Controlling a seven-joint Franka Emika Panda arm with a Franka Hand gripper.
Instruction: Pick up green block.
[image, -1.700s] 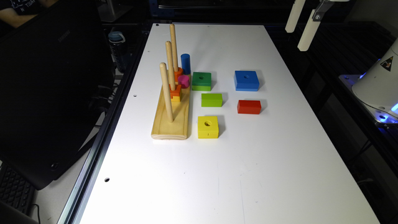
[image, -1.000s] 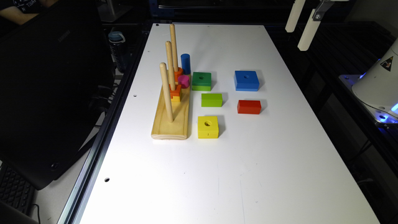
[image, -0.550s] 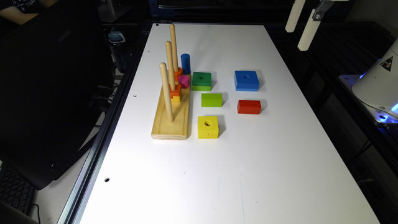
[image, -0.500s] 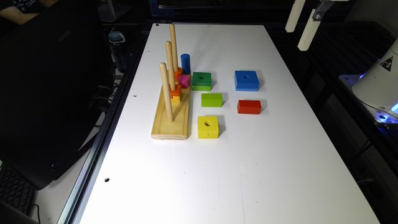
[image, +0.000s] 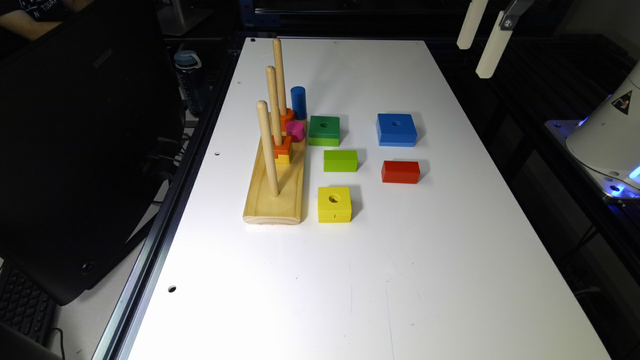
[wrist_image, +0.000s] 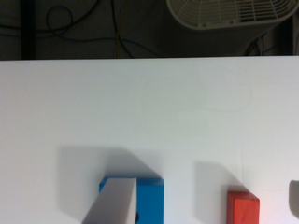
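The green block (image: 324, 130) lies flat on the white table (image: 350, 280), dark green over lime green, with a round hole in its middle. It sits right beside the wooden peg board (image: 276, 185). My gripper (image: 475, 61) hangs high above the table's far corner on the exterior view's right, well away from the green block. In the wrist view the gripper (wrist_image: 205, 186) is open: one pale finger (wrist_image: 114, 203) covers part of the blue block (wrist_image: 150, 200), the other finger (wrist_image: 294, 198) is at the picture's edge. Nothing is between them.
A lime-green solid block (image: 340, 160), yellow holed block (image: 334, 203), red block (image: 400, 171) and blue holed block (image: 396, 129) lie near the green block. The peg board carries three tall pegs (image: 267, 147) with small orange pieces; a blue cylinder (image: 298, 102) and a pink piece (image: 295, 130) stand beside it.
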